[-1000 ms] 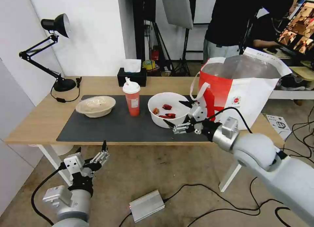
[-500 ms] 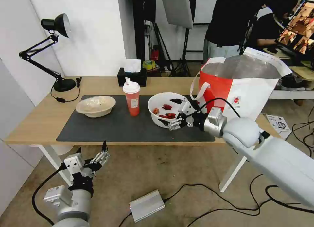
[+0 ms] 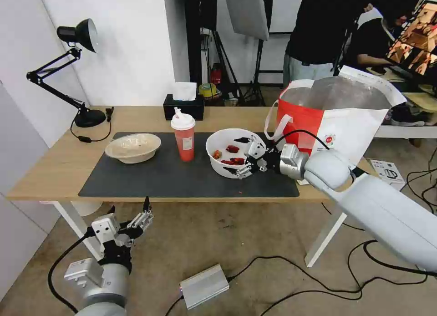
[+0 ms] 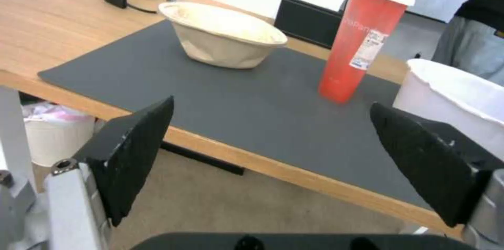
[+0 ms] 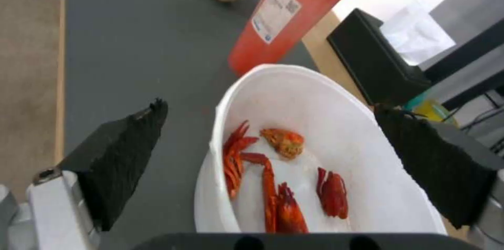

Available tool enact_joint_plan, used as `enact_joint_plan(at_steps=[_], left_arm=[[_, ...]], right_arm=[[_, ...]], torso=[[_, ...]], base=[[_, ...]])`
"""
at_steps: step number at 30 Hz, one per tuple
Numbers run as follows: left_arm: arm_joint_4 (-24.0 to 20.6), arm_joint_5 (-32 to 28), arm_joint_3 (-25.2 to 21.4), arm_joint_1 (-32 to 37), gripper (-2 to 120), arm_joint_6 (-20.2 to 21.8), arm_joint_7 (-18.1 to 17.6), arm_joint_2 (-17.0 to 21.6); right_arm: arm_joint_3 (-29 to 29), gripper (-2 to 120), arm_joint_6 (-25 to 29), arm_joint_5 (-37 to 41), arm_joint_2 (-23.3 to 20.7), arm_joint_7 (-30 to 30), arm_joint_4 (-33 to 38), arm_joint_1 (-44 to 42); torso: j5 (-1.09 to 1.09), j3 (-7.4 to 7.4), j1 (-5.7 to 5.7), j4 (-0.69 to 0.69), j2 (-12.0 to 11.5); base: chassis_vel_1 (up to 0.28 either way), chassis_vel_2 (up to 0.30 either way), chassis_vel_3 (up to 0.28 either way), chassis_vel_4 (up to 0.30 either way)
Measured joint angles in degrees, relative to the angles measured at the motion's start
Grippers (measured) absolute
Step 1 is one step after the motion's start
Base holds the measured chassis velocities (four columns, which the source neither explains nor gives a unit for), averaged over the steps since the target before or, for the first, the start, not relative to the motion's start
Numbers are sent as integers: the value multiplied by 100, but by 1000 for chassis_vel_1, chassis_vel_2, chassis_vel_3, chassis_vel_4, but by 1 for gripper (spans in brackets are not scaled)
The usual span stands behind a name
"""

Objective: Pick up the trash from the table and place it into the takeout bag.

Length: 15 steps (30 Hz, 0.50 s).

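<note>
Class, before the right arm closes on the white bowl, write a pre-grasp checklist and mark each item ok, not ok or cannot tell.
1. Right end effector open: ok, fingers spread wide.
2. Fingers straddle the white bowl rim: cannot tell; in the right wrist view one finger sits outside the wall, the other beyond the far side.
3. Red cup clear of the grasp: ok, upright beside the bowl, apart.
4. Takeout bag open to receive: ok, mouth wide, foil lining showing.
5. Left end effector out of the way: ok, open, below the table edge.
6. Scraps contained: ok, lying inside the bowl.
</note>
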Motion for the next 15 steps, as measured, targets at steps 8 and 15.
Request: enact_joint_plan(at_steps=[8, 15], left_arm=[[9, 9, -1, 18, 100, -14, 2, -18], [2, 19, 4, 46, 100, -25, 2, -25]], right_arm=[[-239, 100, 138, -51, 18, -352, -357, 308], [-415, 100, 219, -16, 10, -562, -508, 485]], torso=[[0, 0, 0, 0, 0], [0, 0, 0, -1, 1]], base=[[0, 0, 0, 0], [0, 0, 0, 0]])
